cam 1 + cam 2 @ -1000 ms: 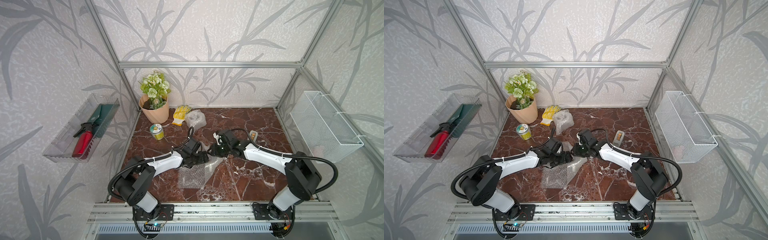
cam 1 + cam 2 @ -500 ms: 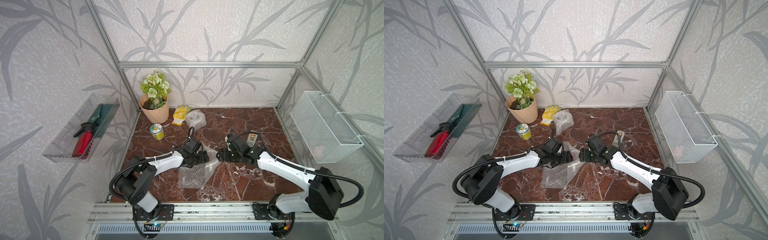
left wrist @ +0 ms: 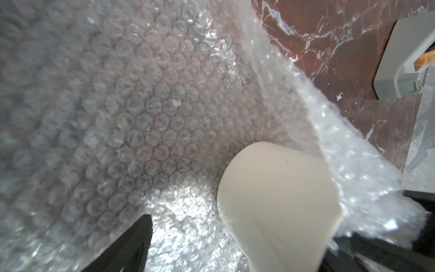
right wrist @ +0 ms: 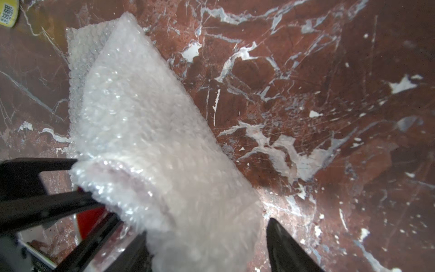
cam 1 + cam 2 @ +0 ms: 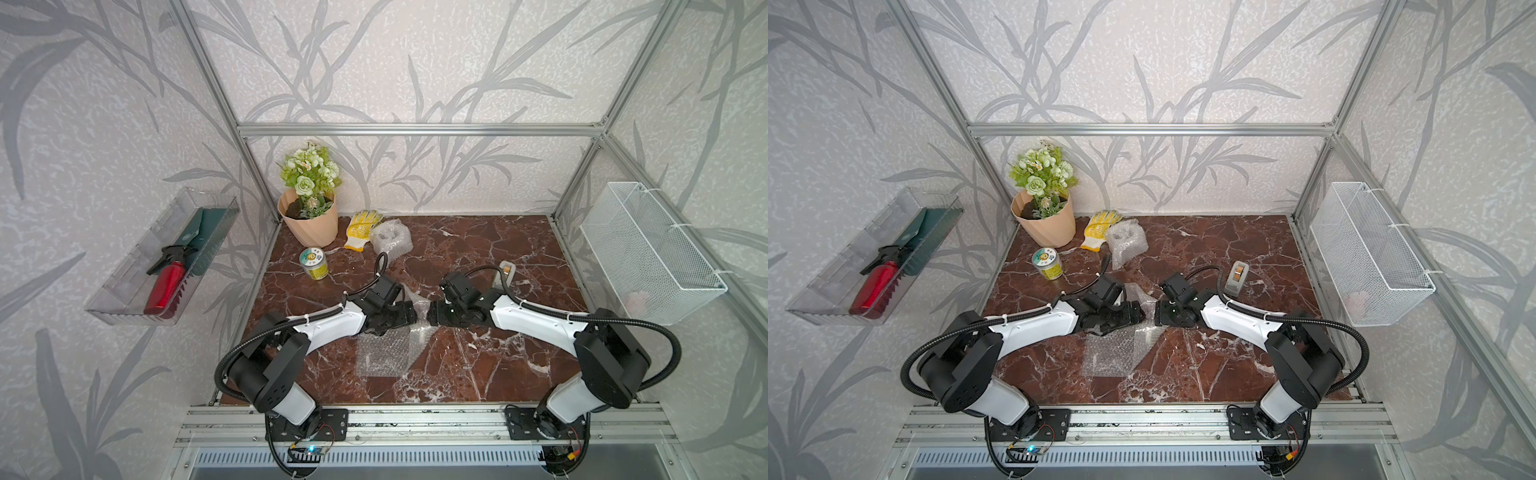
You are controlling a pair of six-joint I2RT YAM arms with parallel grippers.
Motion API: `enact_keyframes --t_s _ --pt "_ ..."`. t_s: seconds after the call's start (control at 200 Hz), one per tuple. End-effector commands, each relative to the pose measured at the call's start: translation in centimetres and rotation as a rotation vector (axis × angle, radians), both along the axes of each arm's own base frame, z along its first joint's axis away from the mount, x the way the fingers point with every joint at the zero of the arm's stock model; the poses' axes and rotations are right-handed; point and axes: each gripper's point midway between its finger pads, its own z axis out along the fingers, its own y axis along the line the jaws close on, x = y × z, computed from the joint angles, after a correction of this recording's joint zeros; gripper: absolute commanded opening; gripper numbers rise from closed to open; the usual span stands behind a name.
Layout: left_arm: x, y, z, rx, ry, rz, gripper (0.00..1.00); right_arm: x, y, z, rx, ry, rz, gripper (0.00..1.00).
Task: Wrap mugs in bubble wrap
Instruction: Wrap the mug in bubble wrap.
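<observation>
A white mug [image 3: 277, 193] lies between the wide jaws of my left gripper [image 3: 242, 226], hidden in both top views. One finger is against it, and crumpled bubble wrap [image 3: 141, 106] fills the gap to the other. The mug's white outside [image 4: 93, 220] shows between those fingers. My right gripper [image 4: 206, 227] is open, with a raised fold of the bubble wrap [image 4: 146, 131] between its fingers. The two grippers meet tip to tip, left [image 5: 409, 318] and right [image 5: 432, 318], over the flat sheet [image 5: 384, 353]. A closed bubble wrap bundle [image 5: 390, 239] lies at the back.
At the back left stand a flower pot [image 5: 309, 224], a yellow glove [image 5: 361, 228] and a small tin [image 5: 313, 264]. A grey tape dispenser [image 5: 1236, 276] sits behind the right arm. A wire basket [image 5: 648, 249] hangs on the right wall, a clear tray [image 5: 137, 270] on the left.
My right gripper has drawn back toward the front and its jaws have widened. The right arm's elbow has swung. The left arm has not moved.
</observation>
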Motion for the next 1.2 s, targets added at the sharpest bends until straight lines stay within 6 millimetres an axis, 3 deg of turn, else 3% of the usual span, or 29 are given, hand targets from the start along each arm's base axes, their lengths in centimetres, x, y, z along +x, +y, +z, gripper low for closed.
enact_keyframes --t_s 0.0,0.165,0.35,0.49,0.585,0.78,0.975,1.195 --pt "0.3 1.8 3.7 0.044 -0.075 0.040 0.88 -1.0 -1.7 -2.3 -0.113 0.055 -0.014 0.68" --pt "-2.2 6.9 4.6 0.193 -0.080 0.125 0.90 -1.0 -1.3 -2.5 -0.100 0.060 -0.009 0.68" --pt "-9.2 13.2 2.6 0.349 0.110 0.230 0.79 -0.7 -0.8 -2.0 -0.087 0.053 0.000 0.68" --pt "-13.3 15.7 0.8 0.370 0.198 0.264 0.73 -0.7 -0.7 -1.7 -0.091 0.047 0.007 0.68" --pt "-14.3 16.0 0.0 0.356 0.222 0.276 0.69 -0.7 -0.6 -1.8 -0.087 0.050 0.010 0.68" --pt "-14.5 15.3 -0.6 0.341 0.245 0.286 0.63 -0.8 -0.2 -1.9 -0.060 0.060 0.009 0.68" --pt "-13.9 13.0 -2.2 0.254 0.251 0.299 0.57 -1.1 0.0 -2.1 -0.045 0.072 0.010 0.68" --pt "-14.4 12.5 -2.7 0.341 0.254 0.275 0.55 -1.2 0.1 -1.9 -0.031 0.070 0.008 0.69"
